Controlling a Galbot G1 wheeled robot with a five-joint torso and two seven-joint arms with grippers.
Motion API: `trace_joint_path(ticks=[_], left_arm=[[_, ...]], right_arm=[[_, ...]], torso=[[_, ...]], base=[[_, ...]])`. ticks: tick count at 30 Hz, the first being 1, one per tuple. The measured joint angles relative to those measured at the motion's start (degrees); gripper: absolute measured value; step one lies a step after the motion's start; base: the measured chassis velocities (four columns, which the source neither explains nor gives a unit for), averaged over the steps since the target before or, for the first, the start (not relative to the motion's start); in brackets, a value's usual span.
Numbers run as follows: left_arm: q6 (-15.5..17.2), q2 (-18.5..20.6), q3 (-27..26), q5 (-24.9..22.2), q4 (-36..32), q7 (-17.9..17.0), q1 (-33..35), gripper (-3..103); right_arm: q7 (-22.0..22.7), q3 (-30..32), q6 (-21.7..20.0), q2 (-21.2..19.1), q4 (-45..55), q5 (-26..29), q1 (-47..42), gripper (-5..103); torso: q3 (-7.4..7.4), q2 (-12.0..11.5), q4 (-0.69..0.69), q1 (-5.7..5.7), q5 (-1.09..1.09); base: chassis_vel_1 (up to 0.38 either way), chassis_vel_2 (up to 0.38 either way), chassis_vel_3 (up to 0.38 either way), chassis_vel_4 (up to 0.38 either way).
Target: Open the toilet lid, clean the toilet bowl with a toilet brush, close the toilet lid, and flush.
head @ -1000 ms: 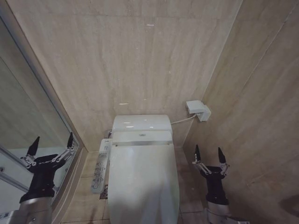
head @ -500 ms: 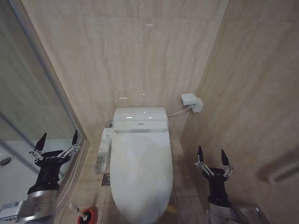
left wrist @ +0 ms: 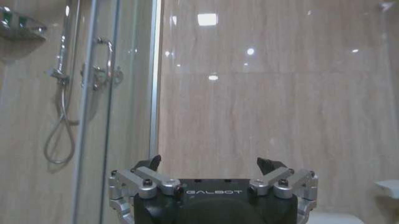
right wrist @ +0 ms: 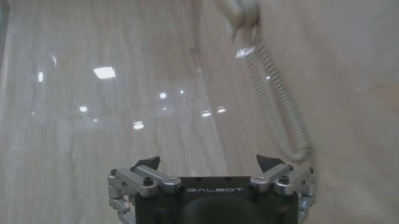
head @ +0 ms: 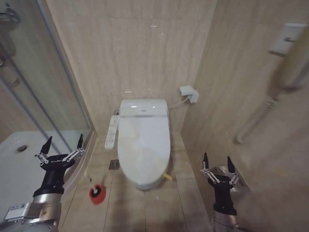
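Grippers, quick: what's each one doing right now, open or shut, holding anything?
Left gripper: open, holding nothing, raised beside the shower glass.
Right gripper: open, holding nothing, raised near the right wall.

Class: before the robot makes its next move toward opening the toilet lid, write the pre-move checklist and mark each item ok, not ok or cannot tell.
1. Toilet lid down and fully in head view: ok.
2. Yellow strap at the lid's front edge in view: ok.
3. Left gripper open, holding nothing: ok.
4. Right gripper open, holding nothing: ok.
5. Toilet brush standing in its red holder on the floor beside the bowl: ok.
6. Lid within reach from here: cannot tell; both grippers are apart from it.
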Motion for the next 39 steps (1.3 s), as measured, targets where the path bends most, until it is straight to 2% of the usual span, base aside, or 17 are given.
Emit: trace_joint_path(ticks=[1,3,4,6,8,11,13,14,15,16,19,21,28,39], left_arm=[[0.0,0.0,0.1,0.0,0.1,0.1,-0.2,100],[0.0,0.0,0.3,0.0,0.4,0.3,-0.4,100],[0.0,0.0,0.3,0.0,0.4,0.3,-0.4,100],[0.0,-0.1,0.5,0.1,0.5,0.4,-0.5,100],[0.0,-0.2,0.6,0.2,0.5,0.5,-0.4,100],[0.0,-0.3,0.6,0.3,0.5,0.5,-0.3,100],[0.0,-0.3,0.6,0.3,0.5,0.5,-0.2,100],[0.0,-0.4,0.6,0.3,0.5,0.5,-0.2,100],[0.0,-0.6,0.6,0.5,0.5,0.5,-0.1,100],[-0.1,-0.9,0.8,0.7,0.5,0.5,0.1,100],[-0.2,-1.5,1.2,1.2,0.5,0.4,0.4,100],[-0.3,-2.1,1.8,1.8,0.4,0.4,0.8,100],[-1.5,-4.2,4.2,3.8,1.0,0.4,2.3,100],[-3.2,-6.6,6.4,4.3,-0.1,2.6,4.1,100]], right_arm=[[0.0,0.0,0.0,0.0,-0.2,0.0,0.1,100],[-0.1,0.0,0.3,0.0,-0.4,0.0,0.4,100],[-0.1,0.0,0.3,0.0,-0.4,0.0,0.4,100],[-0.2,-0.2,0.5,-0.1,-0.8,0.2,0.6,100],[-0.2,-0.2,0.6,-0.1,-1.0,0.2,0.8,100],[-0.2,-0.2,0.7,-0.2,-1.2,0.3,0.9,100],[-0.2,-0.2,0.7,-0.3,-1.2,0.4,0.9,100],[-0.2,-0.2,0.8,-0.3,-1.2,0.5,0.9,100],[-0.2,-0.2,0.9,-0.4,-1.2,0.6,0.9,100],[-0.3,-0.2,1.0,-0.5,-1.3,0.6,0.9,100],[-0.3,-0.2,1.3,-0.6,-1.3,0.7,0.7,100],[-0.4,-0.3,1.5,-0.8,-1.3,0.7,0.4,100],[0.0,-0.6,2.0,-1.0,-1.1,0.4,-0.4,100],[2.5,1.9,-0.2,-4.5,5.6,1.1,-3.2,100]], torso=[[0.01,0.0,-0.01,0.01,0.04],[-0.01,0.0,-0.02,0.0,-0.11],[-0.01,0.0,-0.02,0.0,-0.11],[0.0,0.0,0.0,0.0,0.04],[-0.02,0.0,-0.02,-0.03,-0.08],[-0.02,0.0,0.02,-0.04,0.0],[-0.02,0.0,0.02,-0.04,-0.02],[-0.01,0.0,-0.03,-0.03,-0.07],[0.0,0.0,-0.06,0.0,-0.03],[0.01,0.0,-0.04,0.02,0.03],[0.03,0.0,-0.03,0.07,-0.07],[0.03,0.0,0.01,0.07,0.0],[0.01,0.0,-0.01,0.03,-0.04],[0.0,0.0,-0.01,0.01,-0.02]], base=[[0.367,-0.371,-0.389,0.363],[0.378,-0.368,-0.348,0.366],[0.391,-0.366,-0.348,0.366],[0.372,-0.336,-0.37,0.321],[0.306,-0.29,-0.339,0.283],[0.214,-0.171,-0.233,0.24],[0.069,-0.057,-0.121,0.073],[0.069,0.011,-0.086,0.073],[0.0,0.0,0.0,0.0],[-0.085,-0.003,-0.019,-0.052],[-0.091,0.019,0.053,-0.049],[-0.073,0.079,0.099,-0.04],[-0.009,0.005,0.005,-0.007],[0.003,-0.004,-0.005,0.0]])
